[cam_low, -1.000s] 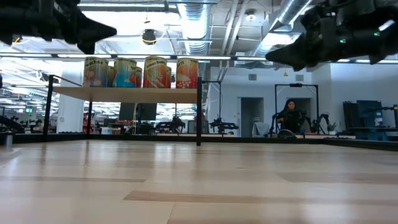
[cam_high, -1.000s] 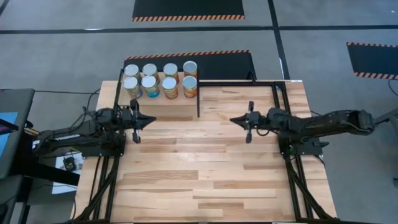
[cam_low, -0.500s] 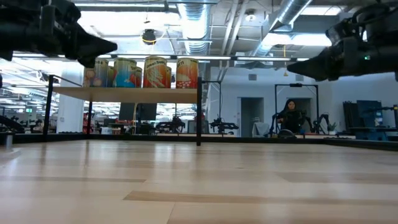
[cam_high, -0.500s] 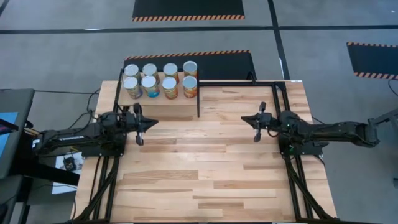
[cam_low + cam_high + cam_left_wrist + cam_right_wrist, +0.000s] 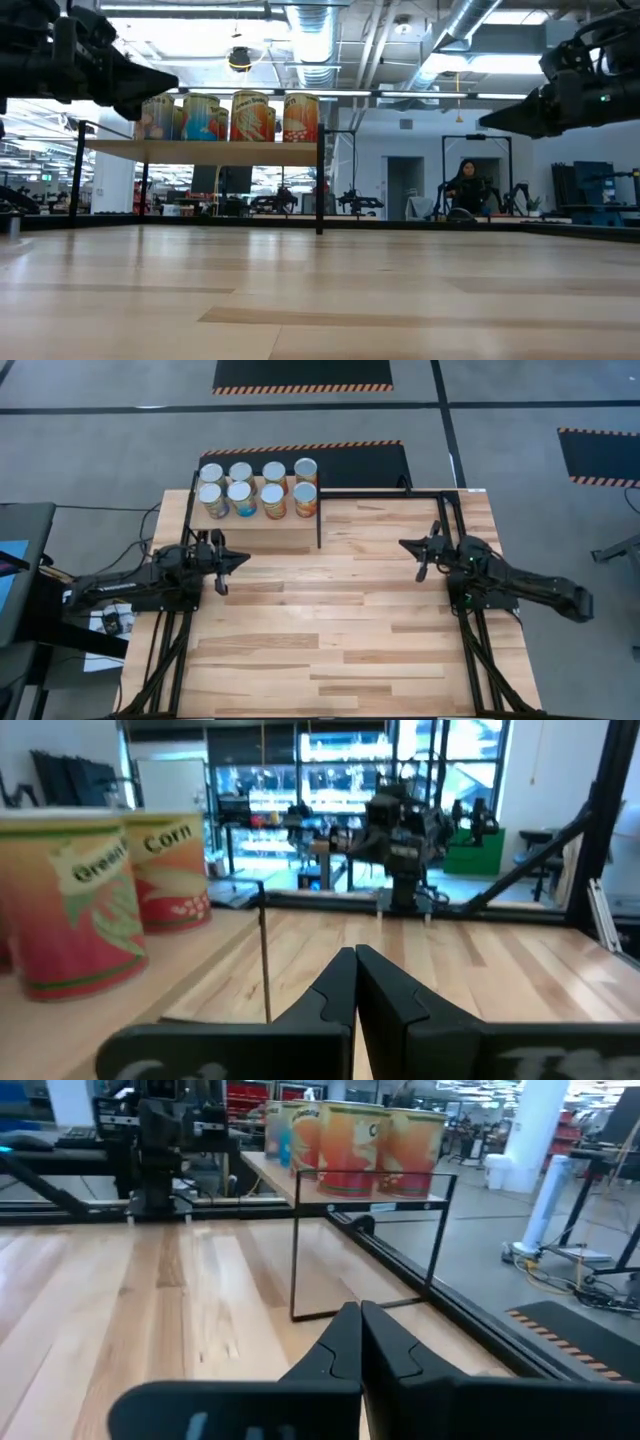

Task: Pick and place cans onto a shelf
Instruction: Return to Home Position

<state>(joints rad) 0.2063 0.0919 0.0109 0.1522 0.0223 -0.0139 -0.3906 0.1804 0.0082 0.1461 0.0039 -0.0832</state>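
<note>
Several cans [image 5: 258, 487] with silver tops stand upright in two rows on the light-wood shelf [image 5: 255, 518] at the table's far left; they also show in the low view [image 5: 230, 115]. My left gripper [image 5: 243, 556] is shut and empty, in the air near the left edge, just in front of the shelf. My right gripper [image 5: 404, 544] is shut and empty, in the air at the right side of the table. The wrist views show both pairs of fingers closed together, the left [image 5: 355, 982] and the right [image 5: 360, 1342].
The shelf's black frame posts [image 5: 319, 520] rise at its right corner, and a black rail [image 5: 385, 495] runs along the table's far edge. The plank tabletop [image 5: 330, 630] spreads between and in front of the arms. A person [image 5: 466, 187] sits far off in the room.
My right gripper has drawn back toward the table's right edge and slightly toward the far edge. My left gripper has shifted a little toward the near-left. Both stay shut. The cans have not moved.
</note>
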